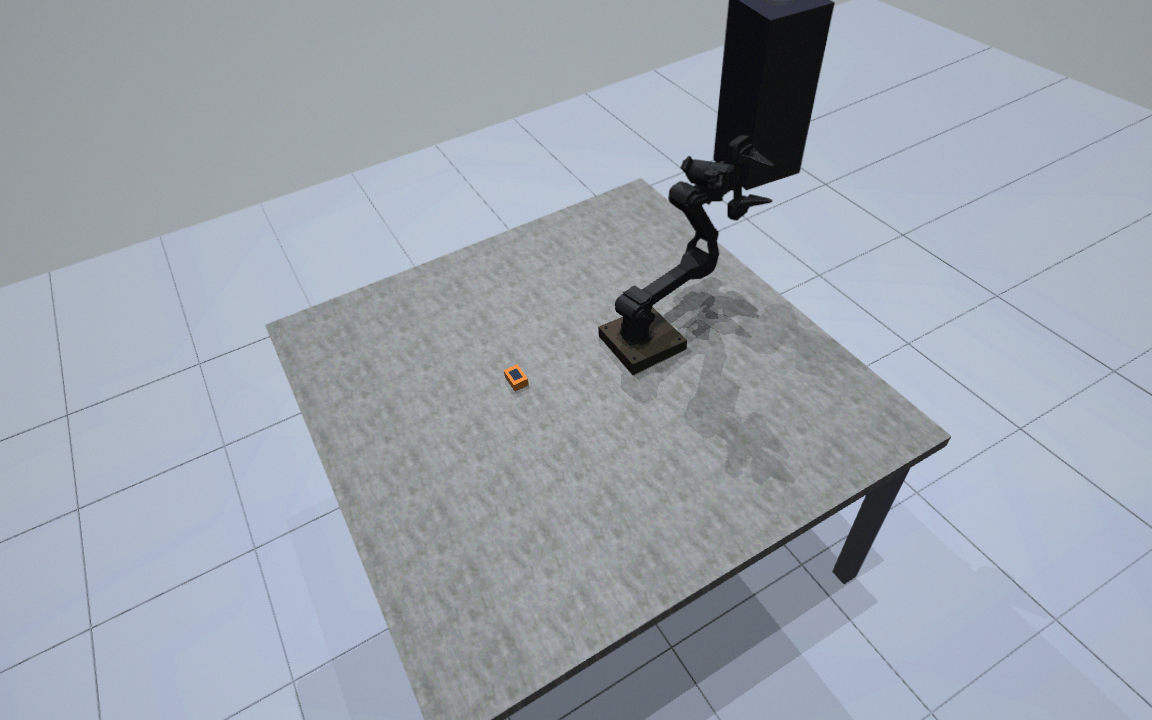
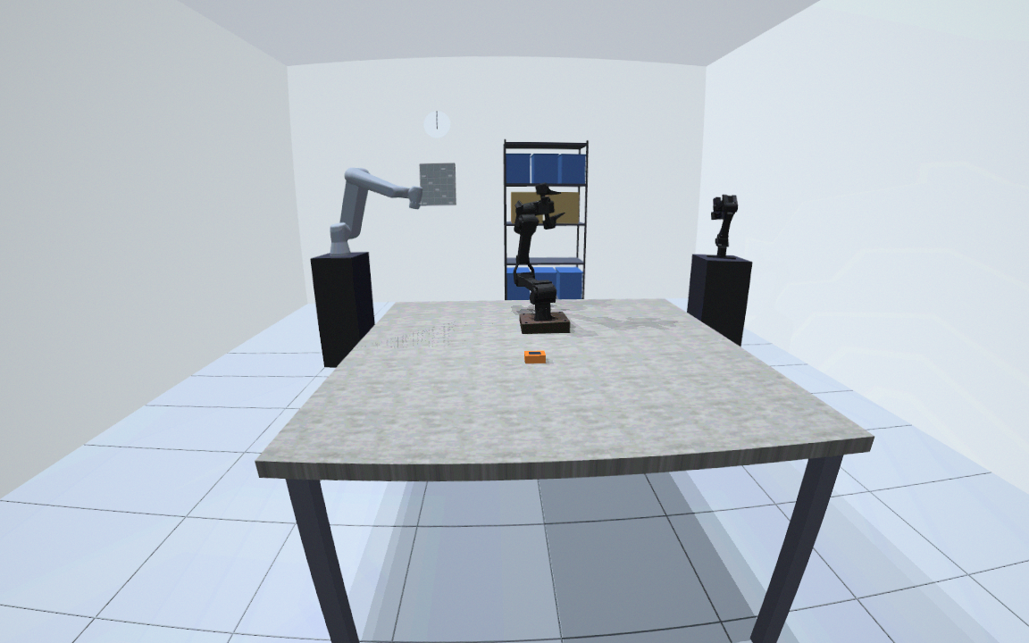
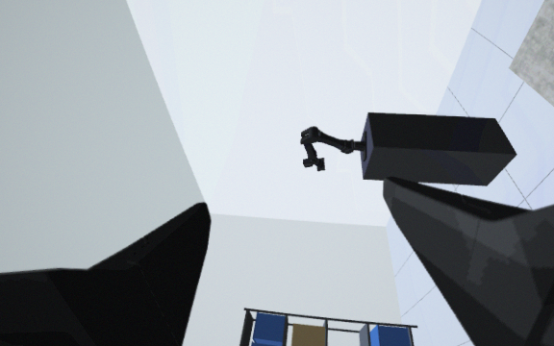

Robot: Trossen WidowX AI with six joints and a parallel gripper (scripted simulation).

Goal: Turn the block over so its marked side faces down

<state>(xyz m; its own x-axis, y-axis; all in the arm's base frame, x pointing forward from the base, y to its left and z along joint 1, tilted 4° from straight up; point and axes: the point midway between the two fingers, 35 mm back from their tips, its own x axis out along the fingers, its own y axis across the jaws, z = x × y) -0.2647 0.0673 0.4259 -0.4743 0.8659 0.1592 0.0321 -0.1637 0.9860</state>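
A small flat orange block (image 1: 516,377) (image 2: 535,356) lies on the grey table (image 1: 490,501) (image 2: 582,415), its dark marked side facing up. It sits near the table's middle, in front of the arm's base (image 1: 641,342) (image 2: 544,322). My gripper (image 1: 752,179) (image 2: 550,203) (image 3: 295,199) is open and empty. It is raised high above the base, far from the block, and points sideways away from the table. The block does not show in the wrist view.
A tall black pedestal (image 1: 772,80) (image 2: 720,294) (image 3: 431,149) with a small arm stands beyond the table's far right edge, well away from my gripper. Another pedestal (image 2: 340,304) with a grey arm stands far left. A shelf (image 2: 545,215) stands behind.
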